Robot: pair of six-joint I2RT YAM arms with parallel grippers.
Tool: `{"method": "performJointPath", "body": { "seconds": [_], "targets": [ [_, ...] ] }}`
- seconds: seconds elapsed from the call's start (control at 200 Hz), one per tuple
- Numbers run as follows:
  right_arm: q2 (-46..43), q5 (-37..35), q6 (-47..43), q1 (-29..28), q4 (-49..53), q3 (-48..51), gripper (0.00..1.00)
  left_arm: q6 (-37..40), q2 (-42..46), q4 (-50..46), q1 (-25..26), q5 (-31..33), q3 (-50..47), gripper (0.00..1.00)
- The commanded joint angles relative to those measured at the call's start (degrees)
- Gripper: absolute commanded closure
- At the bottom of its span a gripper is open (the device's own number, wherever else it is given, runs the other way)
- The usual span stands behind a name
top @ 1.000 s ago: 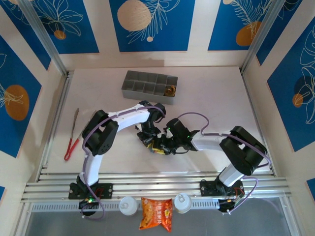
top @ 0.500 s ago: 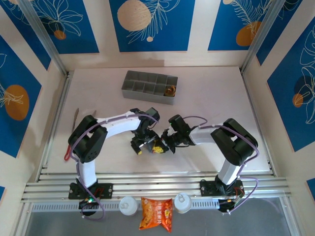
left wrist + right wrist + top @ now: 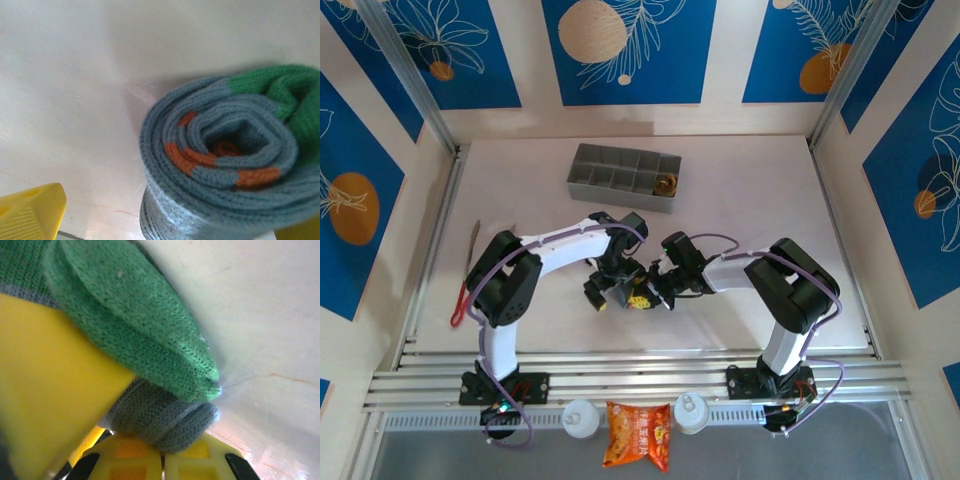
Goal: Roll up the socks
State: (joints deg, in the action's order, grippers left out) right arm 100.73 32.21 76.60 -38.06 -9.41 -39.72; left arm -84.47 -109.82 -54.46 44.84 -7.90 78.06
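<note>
Pale table point(image 3: 770, 200), 1 grey plastic compartment tray point(image 3: 620, 180). On the tray's near side lies 1 grey-blue knit sock roll point(image 3: 225, 165), green toe, orange bands, looking fully wound; 2nd sock can't be made out. Left hand point(image 3: 605, 292) gapes wide round it, gripping nothing. Right hand point(image 3: 656, 293) is closed, apparently pinching the grey-blue edge. Next, prob: tuck the cuff over w/o unwinding.

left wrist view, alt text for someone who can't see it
A grey-blue sock rolled into a spiral, green toe outside and orange bands within, lies on a pale table. A yellow fingertip shows at lower left, clear of it.
</note>
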Motion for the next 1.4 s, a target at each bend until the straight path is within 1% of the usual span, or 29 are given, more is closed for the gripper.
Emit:
{"method": "performJointPath", "body": {
  "seconds": [0.0,0.165,0.255,0.31,0.41,0.5,0.595,0.695,0.75,0.795,0.875,0.97,1.246,1.376,1.396],
  "targets": [
    [6.14,-7.07,3.62,-0.18,16.41,3.77,1.0,-3.63,3.13,-0.39,-0.83,4.62,1.36,0.0],
    [6.37,-7.07,3.5,-0.26,16.79,3.37,1.0,-4.48,3.85,3.48,-2.01,7.15,1.97,0.0],
    [6.15,-7.22,3.45,-0.26,17.09,3.31,1.0,-4.66,4.08,5.97,-2.37,7.22,1.6,0.0],
    [6.06,-7.18,3.32,-0.27,17.15,3.29,1.0,-4.61,2.56,3.18,-2.71,6.1,3.07,0.0],
    [5.97,-7.43,3.17,-0.26,17.54,3.23,1.0,-3.07,-2.83,-2.99,-3.43,0.7,7.0,0.0],
    [6.02,-7.48,2.94,-0.34,17.84,2.87,1.0,-2.54,-5.93,-3.85,-3.48,-2.95,8.2,0.0],
    [5.97,-7.67,3.02,-0.33,17.85,2.81,1.0,-2.81,-7.41,-3.76,-3.44,-4.24,9.02,0.0],
    [6.08,-7.68,3.14,-0.34,17.85,2.68,1.0,-0.32,-11.18,-9.07,-3.21,-6.08,12.52,0.0],
    [6.06,-7.77,3.17,-0.35,17.88,2.67,1.0,1.12,-12.77,-12.19,-3.06,-6.07,13.91,0.0],
    [6.07,-7.84,3.21,-0.34,17.83,2.62,1.0,1.62,-13.12,-12.51,-2.73,-6.15,13.32,0.0],
    [6.15,-7.9,3.29,-0.35,17.87,2.52,1.0,1.55,-13.63,-11.48,-2.27,-7.47,11.43,0.03],
    [6.12,-8.12,3.22,-0.34,18.07,2.42,1.0,2.01,-14.6,-10.58,-1.73,-8.53,10.53,0.11],
    [4.98,-9.25,2.6,-0.27,19.43,2.37,1.0,2.27,-12.83,-9.0,-1.13,-8.18,7.12,0.58],
    [4.05,-10.13,1.5,-0.17,21.01,1.57,1.0,2.72,-11.02,-9.48,-1.29,-7.57,5.69,0.78],
    [3.92,-10.23,1.31,-0.17,21.35,1.39,1.0,2.73,-10.72,-9.37,-1.42,-7.57,5.37,0.8]
  ]
}}
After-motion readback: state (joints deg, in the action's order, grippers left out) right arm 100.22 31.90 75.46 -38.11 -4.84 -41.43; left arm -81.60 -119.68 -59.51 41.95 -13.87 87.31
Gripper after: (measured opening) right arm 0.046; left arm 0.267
